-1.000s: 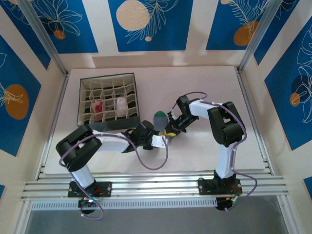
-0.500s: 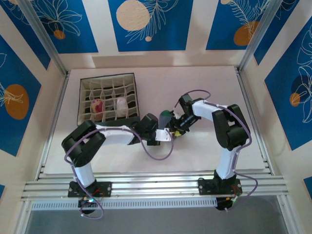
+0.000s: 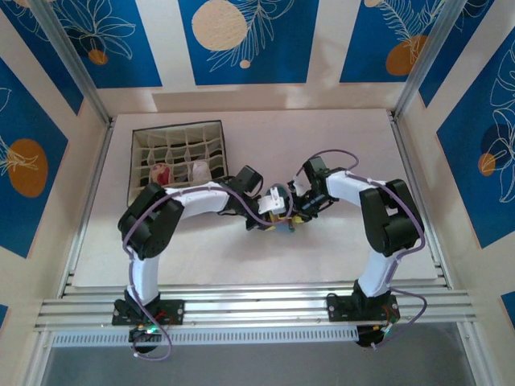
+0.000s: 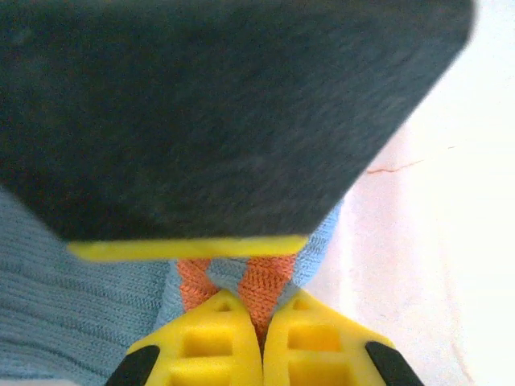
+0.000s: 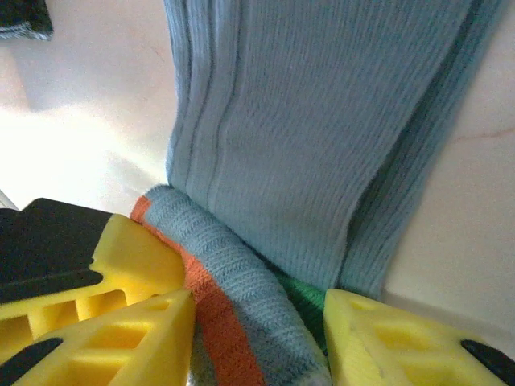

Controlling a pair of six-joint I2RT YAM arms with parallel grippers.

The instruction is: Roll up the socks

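Grey-blue sock (image 5: 322,121): lies on table (image 3: 201,249), between both claws.
Left claw (image 4: 261,342): pressed together, pinching the orange cuff (image 4: 261,285).
Right claw (image 5: 257,322): spread, rolled sock end inside the gap.

Left claw (image 4: 261,326) has moved toward 2 o'clock and clamped the sock's (image 4: 72,314) orange cuff; right claw (image 5: 257,322) has opened partway.

Grey-blue ribbed sock (image 5: 322,121), orange cuff band
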